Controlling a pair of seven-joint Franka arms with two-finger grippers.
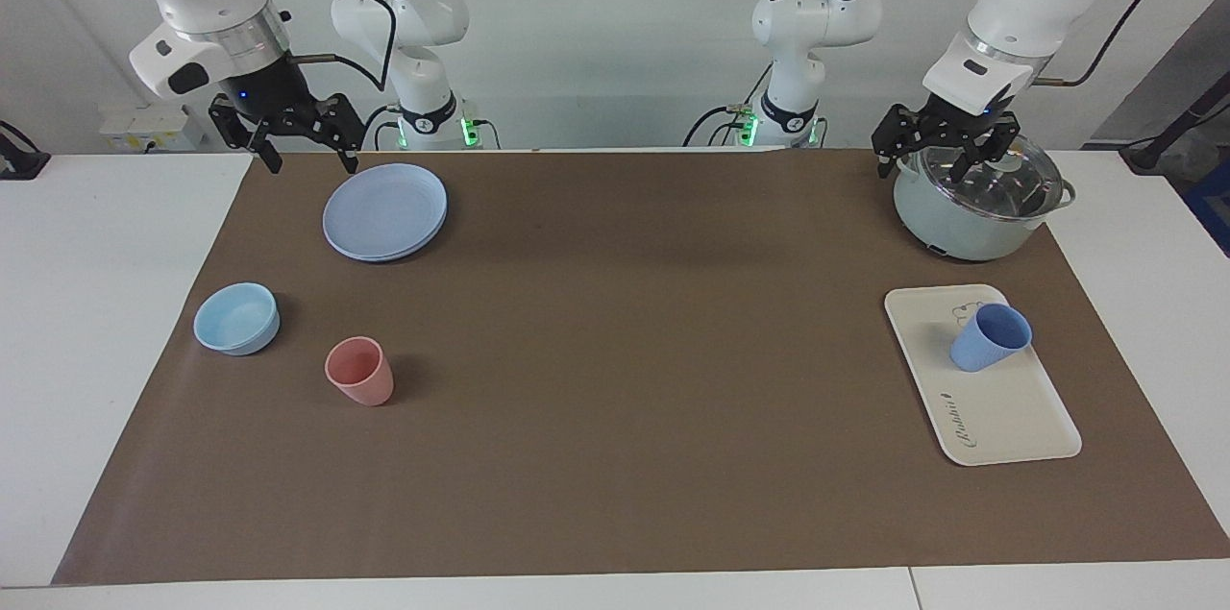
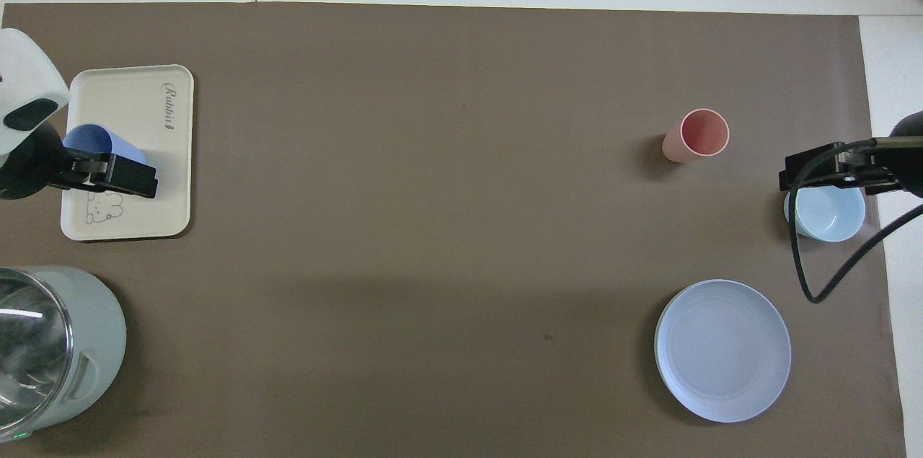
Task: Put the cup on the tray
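The periwinkle-blue cup (image 1: 990, 338) (image 2: 90, 140) stands mouth up on the cream-white tray (image 1: 1004, 413) (image 2: 148, 155), at the tray's end nearer the robots, beside the bear drawing. Nothing holds it. My left gripper (image 1: 937, 170) (image 2: 115, 175) hangs open in the air, clear of the cup; from overhead it covers part of the cup. My right gripper (image 1: 315, 163) (image 2: 829, 171) hangs open and empty at the right arm's end of the table, over the mat by the light-blue bowl.
A grey-green pot with a glass lid (image 1: 975, 207) (image 2: 50, 350) stands nearer the robots than the tray. At the right arm's end lie a round blue plate (image 1: 384, 211) (image 2: 721, 350), a light-blue bowl (image 1: 236, 318) (image 2: 826, 216) and a salmon-pink cup (image 1: 360, 372) (image 2: 696, 135).
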